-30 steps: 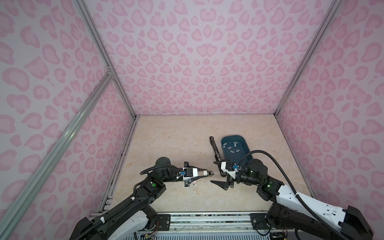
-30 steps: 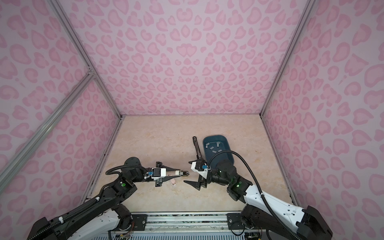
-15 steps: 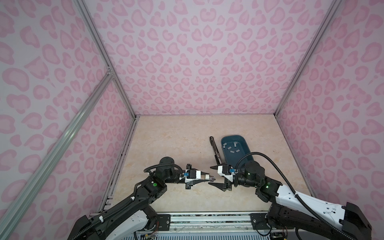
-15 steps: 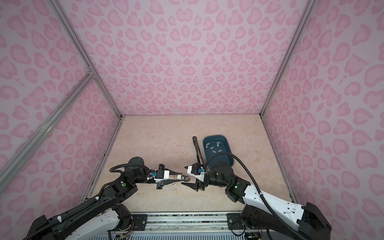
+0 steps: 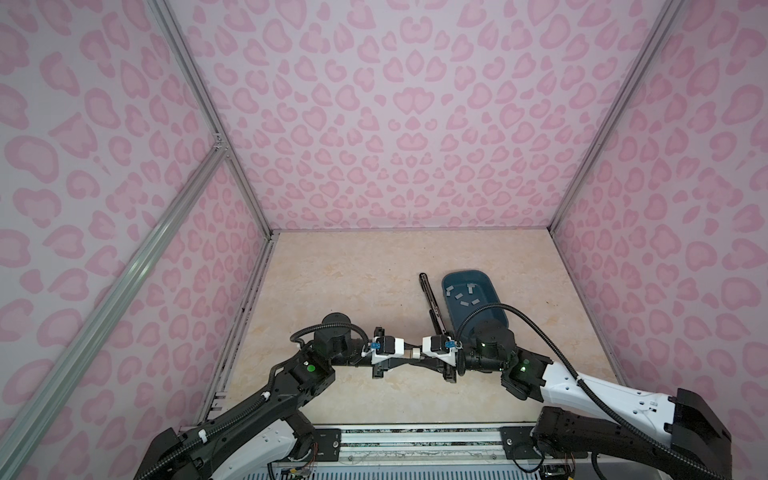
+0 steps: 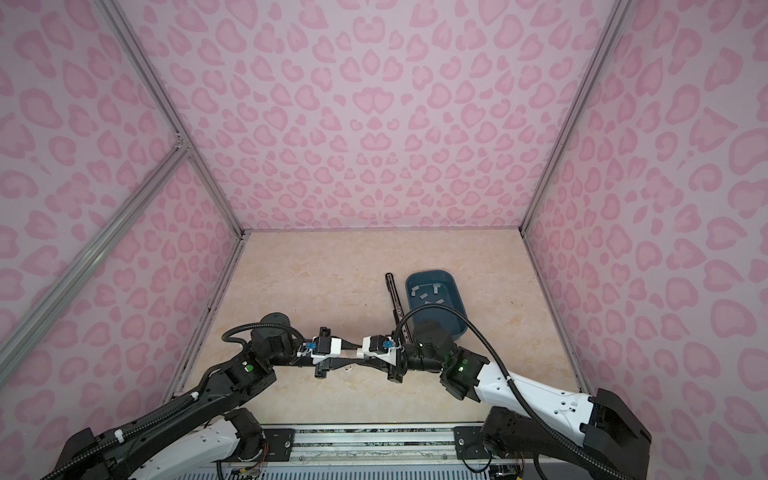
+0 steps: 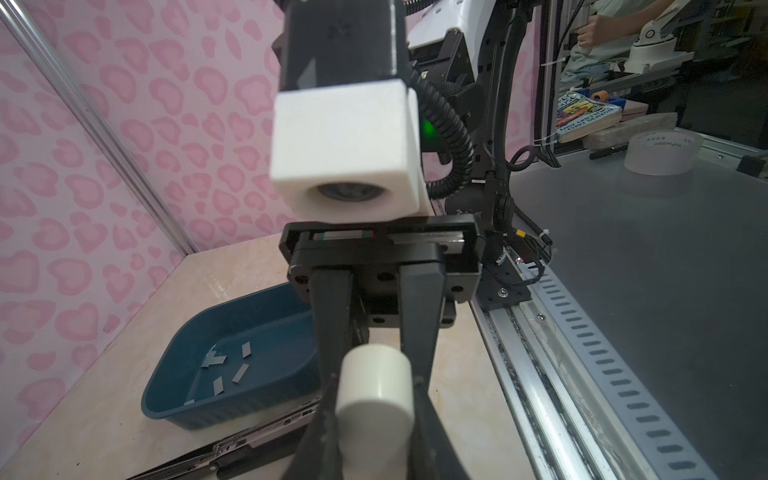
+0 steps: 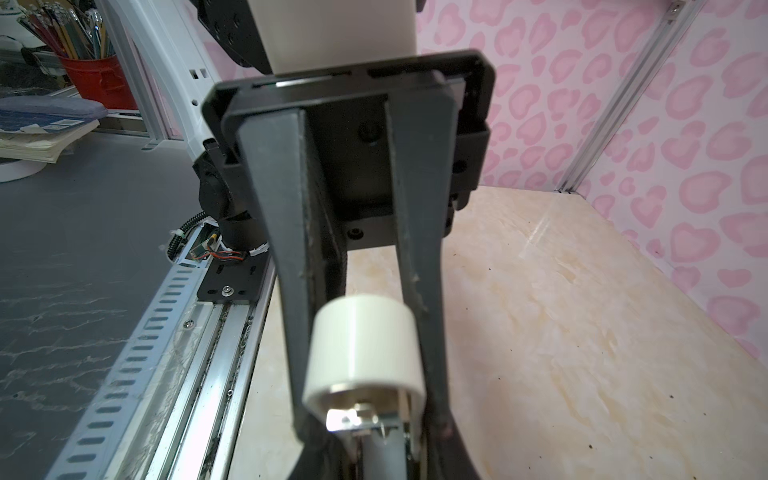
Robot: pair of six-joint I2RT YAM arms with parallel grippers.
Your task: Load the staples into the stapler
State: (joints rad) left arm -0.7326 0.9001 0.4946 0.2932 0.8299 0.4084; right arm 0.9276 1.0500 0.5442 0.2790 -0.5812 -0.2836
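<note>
High over the front of the table, a small white stapler (image 5: pixel 412 353) (image 6: pixel 359 353) hangs between both grippers. My left gripper (image 5: pixel 416 358) (image 7: pixel 374 419) is shut on one end. My right gripper (image 5: pixel 409 358) (image 8: pixel 368 436) faces it head-on, its fingers closing in on both sides of the other end (image 8: pixel 361 345). Several grey staples (image 5: pixel 461 296) (image 6: pixel 426 295) (image 7: pixel 224 368) lie loose in a blue tray (image 5: pixel 465 272) (image 7: pixel 232 409) behind the right arm. A long black stapler (image 5: pixel 430 297) (image 6: pixel 395 297) (image 7: pixel 249 440) lies opened flat along the tray's left side.
Pink patterned walls (image 5: pixel 395 124) close in the marble-look table (image 5: pixel 332 282) on three sides. A metal rail (image 5: pixel 415 440) runs along the front edge, where both arm bases sit. The right arm's black cable (image 5: pixel 528 320) arcs over the tray's near end.
The right gripper has swung left from beside the black stapler, met the left gripper and begun to close on the white stapler. The left gripper, still shut, shifted a little to the right.
</note>
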